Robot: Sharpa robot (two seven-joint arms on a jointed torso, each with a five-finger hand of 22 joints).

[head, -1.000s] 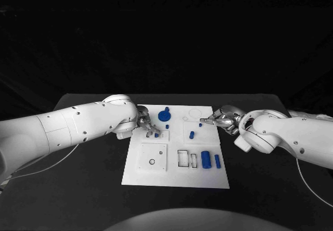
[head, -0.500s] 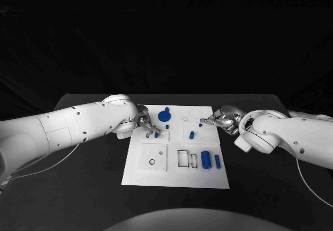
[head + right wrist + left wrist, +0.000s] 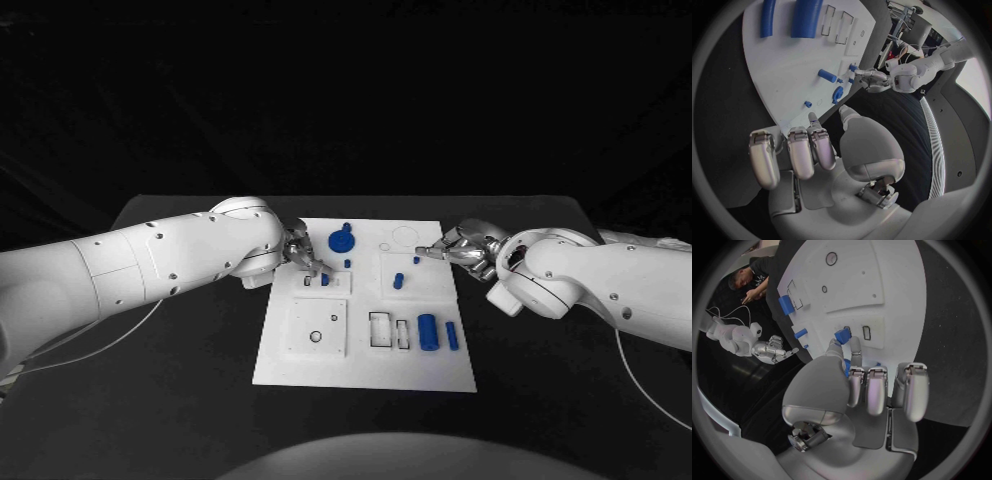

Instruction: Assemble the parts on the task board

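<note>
Left hand (image 3: 304, 258) | fingertips on blue part (image 3: 842, 335) | task board (image 3: 364, 352)

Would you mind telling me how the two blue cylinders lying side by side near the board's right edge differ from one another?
The thick blue cylinder is clearly wider than the thin blue cylinder. The thick one lies nearer the rectangular slots; the thin one lies nearer the edge of the task board. The thin one looks slightly tilted, the thick one straighter. Both are blue, lie flat and are untouched by either hand.
</note>
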